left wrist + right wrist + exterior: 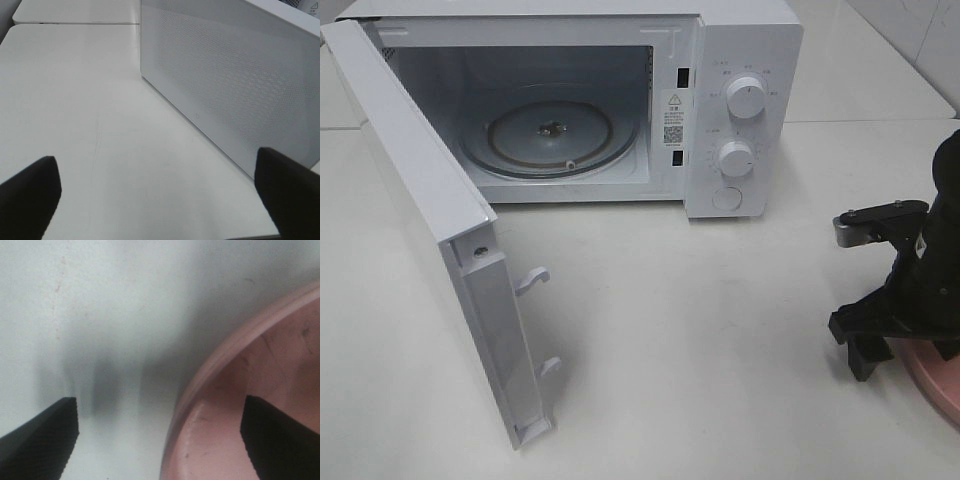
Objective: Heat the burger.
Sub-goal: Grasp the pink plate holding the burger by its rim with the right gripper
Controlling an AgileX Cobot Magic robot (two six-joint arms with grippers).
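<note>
Straddling rim of pink plate (pixel 230 350) at near right with right gripper (pixel 159 412), jaws wide, clasping nothing, seemingly readying a lift | holding left gripper (pixel 155 165) gaping, empty, left of open door (pixel 420 200) of microwave (pixel 740 110) | finding no burger in view.

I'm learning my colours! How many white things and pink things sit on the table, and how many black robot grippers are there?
White: 1, the microwave
Pink: 1, the plate
Black: 2, the left gripper and the right gripper
Total: 4
</note>
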